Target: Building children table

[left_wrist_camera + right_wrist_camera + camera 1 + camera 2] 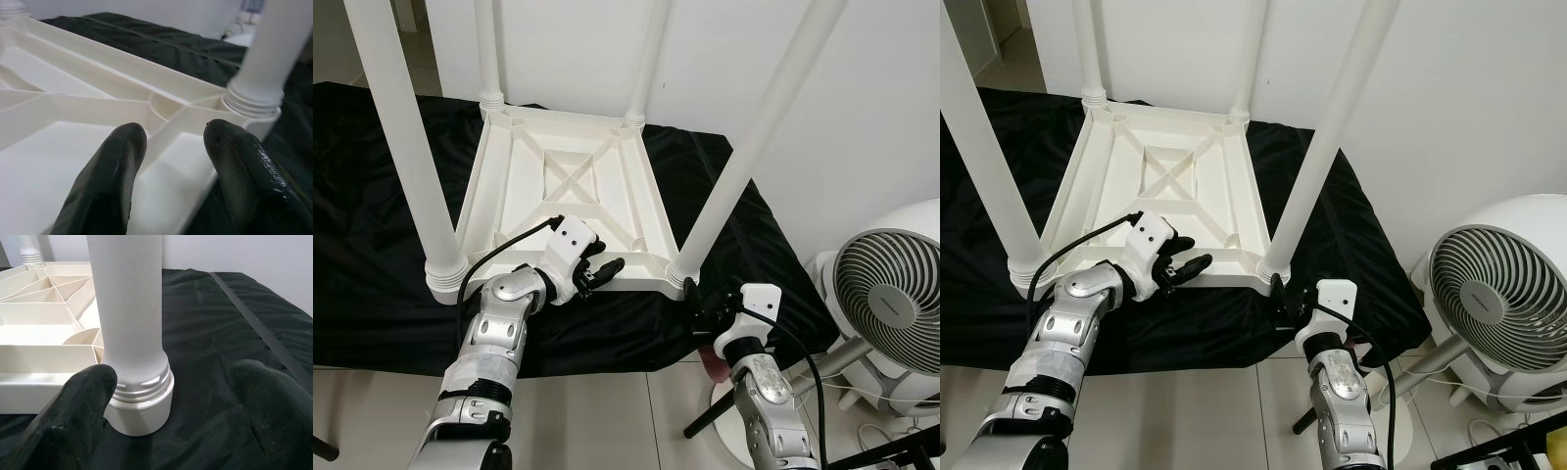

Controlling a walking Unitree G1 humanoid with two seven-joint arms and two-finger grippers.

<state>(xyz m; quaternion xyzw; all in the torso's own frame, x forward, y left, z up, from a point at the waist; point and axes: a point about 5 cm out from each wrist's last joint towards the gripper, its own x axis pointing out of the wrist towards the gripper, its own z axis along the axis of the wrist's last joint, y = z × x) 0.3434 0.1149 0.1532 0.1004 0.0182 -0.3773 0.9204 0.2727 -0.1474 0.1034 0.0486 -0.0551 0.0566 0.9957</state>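
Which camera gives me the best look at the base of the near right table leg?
The right wrist view: the leg base, with its ridged collar, sits between the open right gripper fingers. Both eye views show it small beside that gripper. The left wrist view catches it off to the side, past the open left gripper.

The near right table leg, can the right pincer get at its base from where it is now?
Probably yes. The right pincer is open, its fingers either side of the leg's threaded base, with the white table top joined to it on the left, black cloth on the other sides and nothing in between.
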